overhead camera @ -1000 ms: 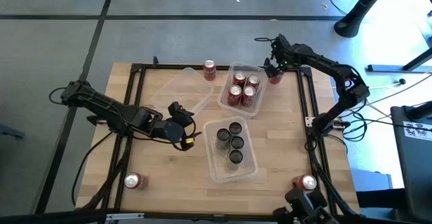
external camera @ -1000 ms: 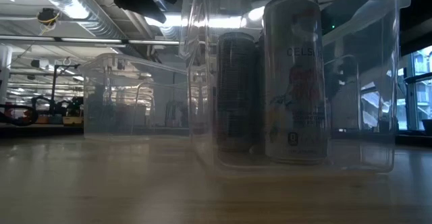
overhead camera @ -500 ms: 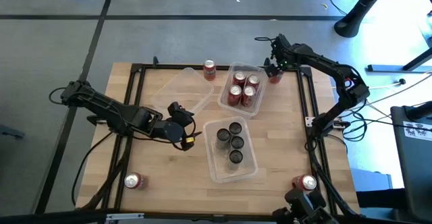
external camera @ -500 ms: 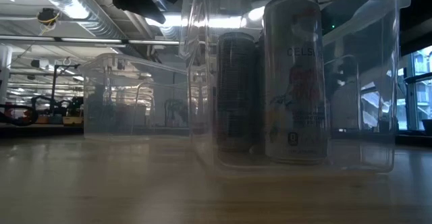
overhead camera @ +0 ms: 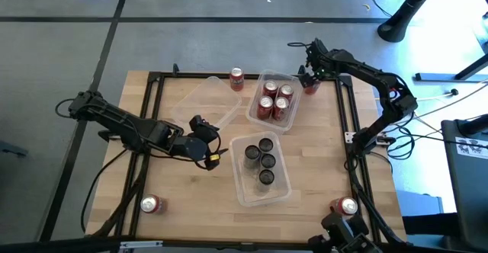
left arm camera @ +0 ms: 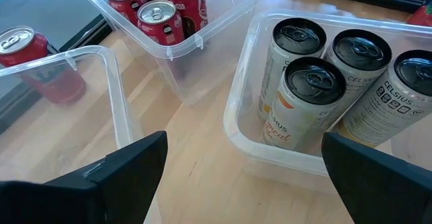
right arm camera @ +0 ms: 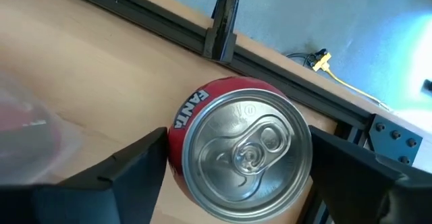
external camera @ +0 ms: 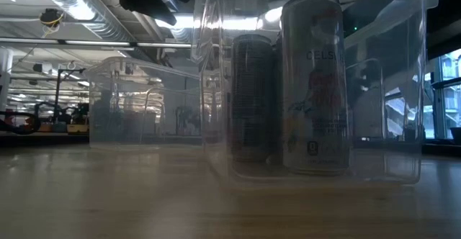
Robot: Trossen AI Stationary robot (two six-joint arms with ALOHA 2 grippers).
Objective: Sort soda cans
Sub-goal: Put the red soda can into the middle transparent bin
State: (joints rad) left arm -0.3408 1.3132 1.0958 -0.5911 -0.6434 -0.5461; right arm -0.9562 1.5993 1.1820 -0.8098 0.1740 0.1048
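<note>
Right wrist view: right gripper [right arm camera: 237, 177] straddling a red can [right arm camera: 239, 143] at the table's far right corner.
Fingers apart, not clamped; left gripper [left arm camera: 244, 177] spread wide, empty.

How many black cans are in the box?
4, all standing in the clear box near the table's middle: one at the far end, two in the middle, one nearest. None seems hidden.

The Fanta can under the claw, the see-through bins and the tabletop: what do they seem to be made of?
Fanta can: looks like thin metal, probably aluminium; bare silvery brushed top with pull tab, glossy red printed side.
Bins, such as the one holding dark-topped cans: clear glossy plastic; contents show through, rims catch light.
Tabletop: pale wood, visible plank lines, matte.
</note>
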